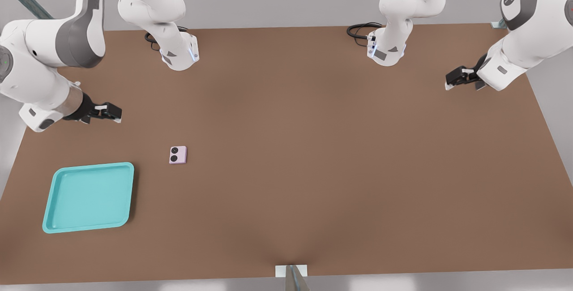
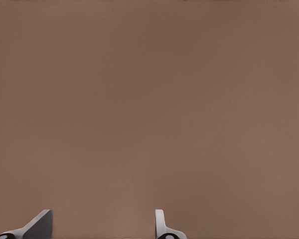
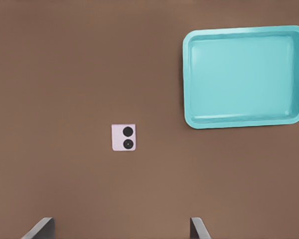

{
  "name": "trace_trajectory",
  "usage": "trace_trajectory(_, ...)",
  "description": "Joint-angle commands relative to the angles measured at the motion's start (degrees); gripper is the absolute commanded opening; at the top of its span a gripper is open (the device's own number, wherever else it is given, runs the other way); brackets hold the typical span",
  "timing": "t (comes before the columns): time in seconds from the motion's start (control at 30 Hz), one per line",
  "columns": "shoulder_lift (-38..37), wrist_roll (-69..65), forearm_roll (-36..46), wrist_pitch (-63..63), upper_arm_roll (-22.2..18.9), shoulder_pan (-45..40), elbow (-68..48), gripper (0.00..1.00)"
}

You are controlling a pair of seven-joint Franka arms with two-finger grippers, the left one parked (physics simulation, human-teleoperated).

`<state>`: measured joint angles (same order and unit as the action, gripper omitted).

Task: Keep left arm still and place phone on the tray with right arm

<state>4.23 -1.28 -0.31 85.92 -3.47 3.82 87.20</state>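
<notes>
We see the small pale pink-lilac phone slab (image 1: 177, 155) lying flat on the brown table (image 1: 313, 147), lenses up, near but apart from the turquoise rounded plastic tray (image 1: 53, 219), which holds nothing. Our right arm's black two-finger gripper (image 1: 112, 113) hovers above, fingers spread and empty, apparently poised to descend; nothing is grasped yet.

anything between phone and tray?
Nothing: bare table between phone and tray, clear in front view. Open gripper hovers beyond the phone.

One phone (image 1: 177, 155), one tray (image 1: 53, 183).
</notes>
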Motion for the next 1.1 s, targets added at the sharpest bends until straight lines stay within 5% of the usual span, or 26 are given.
trace_trajectory(0.0, -0.02, -0.74, -0.04, 6.10, 0.22, 0.57, 0.08, 1.00)
trace_trajectory(0.2, 10.97, 7.25, -0.22, 19.28, 8.66, 0.92, 3.50, 1.00)
trace_trajectory(0.33, 11.14, 15.34, -0.13, 39.41, 8.83, 2.51, 20.99, 1.00)
trace_trajectory(0.47, 15.19, 16.49, -0.04, 48.02, 8.83, 0.31, 26.70, 1.00)
trace_trajectory(1.07, 22.04, 13.85, -0.22, 62.53, 8.92, -4.26, 37.87, 1.00)
